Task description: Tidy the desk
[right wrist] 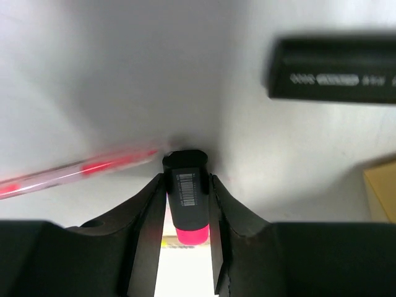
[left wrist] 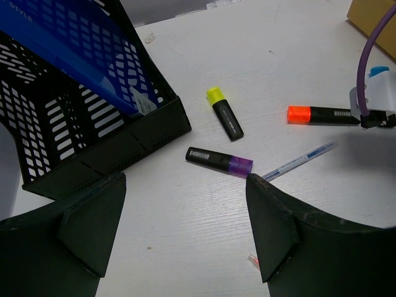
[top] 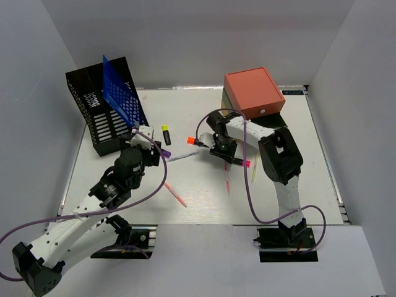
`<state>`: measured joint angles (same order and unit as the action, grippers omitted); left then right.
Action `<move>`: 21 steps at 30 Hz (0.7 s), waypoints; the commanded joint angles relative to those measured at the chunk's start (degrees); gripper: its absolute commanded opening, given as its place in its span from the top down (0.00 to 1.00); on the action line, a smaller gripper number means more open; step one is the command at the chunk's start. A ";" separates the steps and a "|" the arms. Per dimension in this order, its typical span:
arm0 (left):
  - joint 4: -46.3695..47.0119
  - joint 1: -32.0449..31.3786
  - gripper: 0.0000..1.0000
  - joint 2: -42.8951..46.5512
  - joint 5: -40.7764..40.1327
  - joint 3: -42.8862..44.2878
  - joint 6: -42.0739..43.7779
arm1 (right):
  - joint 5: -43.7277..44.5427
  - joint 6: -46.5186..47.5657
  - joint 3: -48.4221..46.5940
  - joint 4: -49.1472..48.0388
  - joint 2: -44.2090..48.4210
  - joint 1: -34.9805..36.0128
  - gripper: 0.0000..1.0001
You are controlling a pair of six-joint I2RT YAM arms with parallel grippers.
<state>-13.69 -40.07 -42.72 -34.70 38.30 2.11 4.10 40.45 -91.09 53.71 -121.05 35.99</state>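
Pinching the pink highlighter (right wrist: 187,204), the right hand (right wrist: 185,179) looks mid-pickup; next it must lift clear of the surface (right wrist: 93,93) toward storage, while the left hand (left wrist: 185,182) hangs open.

1. A file rack (top: 99,117) is being shown at the far left of the desk (top: 204,213), a drawer box (top: 255,93) at its far right.
2. A far marker (left wrist: 226,112), a near marker (left wrist: 219,159) and a pen (left wrist: 297,162) are being shown between them.
3. A third marker (right wrist: 189,201) is being held in the right gripper (right wrist: 187,181).

Plain pale grey walls (top: 185,37) close in on three sides under soft, even light
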 commanded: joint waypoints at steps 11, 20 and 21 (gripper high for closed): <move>1.39 0.17 0.12 0.71 -0.28 -0.77 0.53 | -22.29 -6.43 -4.80 -1.68 19.00 0.31 1.00; 1.56 0.17 0.12 0.62 -0.55 -1.13 0.70 | -13.44 -8.10 4.32 -12.29 36.93 -1.36 1.00; 1.56 0.17 0.12 0.62 -0.46 -1.04 0.70 | -12.11 -8.02 5.65 -13.80 39.64 -2.49 1.00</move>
<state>-13.28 -40.07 -42.65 -34.72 37.87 2.55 -12.67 33.45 -88.88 45.39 -86.43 35.24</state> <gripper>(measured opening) 0.875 0.357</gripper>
